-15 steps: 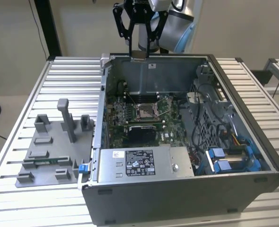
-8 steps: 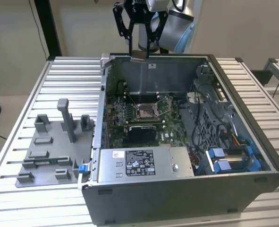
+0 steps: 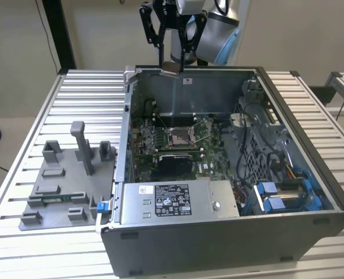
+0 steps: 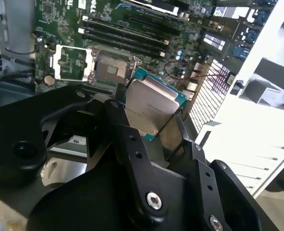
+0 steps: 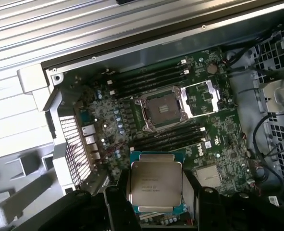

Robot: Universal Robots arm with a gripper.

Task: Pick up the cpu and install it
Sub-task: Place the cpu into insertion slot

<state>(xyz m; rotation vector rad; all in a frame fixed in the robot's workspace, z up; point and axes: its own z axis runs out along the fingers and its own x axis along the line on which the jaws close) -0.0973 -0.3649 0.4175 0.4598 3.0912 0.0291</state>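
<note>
The cpu (image 3: 173, 68), a small square chip with a pale silver top, hangs high over the far wall of the open computer case (image 3: 311, 174), and my gripper (image 3: 172, 63) is shut on it. Both wrist views show the cpu (image 4: 151, 103) (image 5: 156, 183) clamped by its edges between the black fingers (image 4: 127, 139) (image 5: 192, 192) of the gripper (image 4: 149, 115) (image 5: 156, 191). Below, on the green motherboard, the metal-framed socket (image 3: 177, 138) (image 4: 110, 67) (image 5: 161, 107) lies open, with its load plate (image 5: 202, 94) swung aside. The chip is well above the socket and apart from it.
A grey fixture tray (image 3: 61, 180) with upright blocks lies on the slatted table at the exterior view's left of the case. Inside the case are a power supply (image 3: 177, 200) at the near side, cables and blue drive brackets (image 3: 276, 195) at the exterior view's right, and memory slots (image 5: 168, 137) beside the socket.
</note>
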